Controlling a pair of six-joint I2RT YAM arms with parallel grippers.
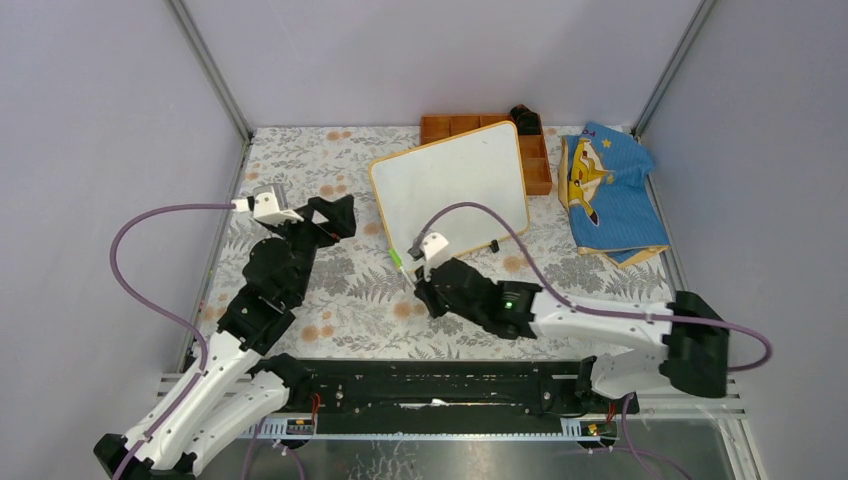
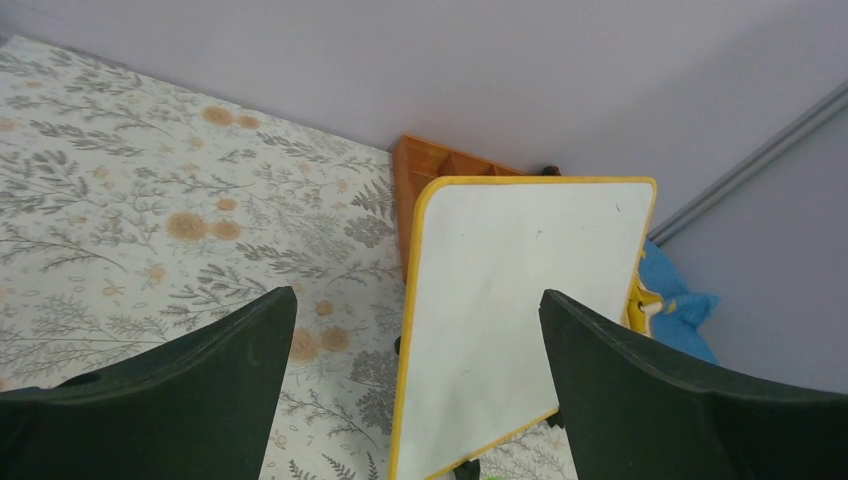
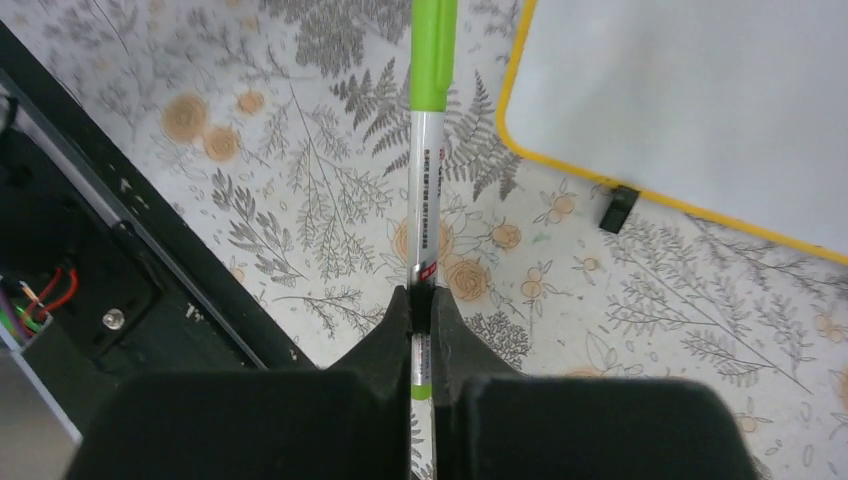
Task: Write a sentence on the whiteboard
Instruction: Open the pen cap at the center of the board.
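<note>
Two right gripper (image 3: 422, 300) fingers clamped tight on a slim white plastic marker with green cap (image 3: 431, 150), left gripper (image 2: 415, 300) spread wide, empty, white rectangular yellow-framed whiteboard (image 1: 450, 190) just beside the marker, on floral-patterned table (image 1: 340, 290).

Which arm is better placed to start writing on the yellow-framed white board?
Right: the right gripper is shut on the green-and-white marker near the yellow-framed whiteboard; the left gripper is open, empty.
</note>
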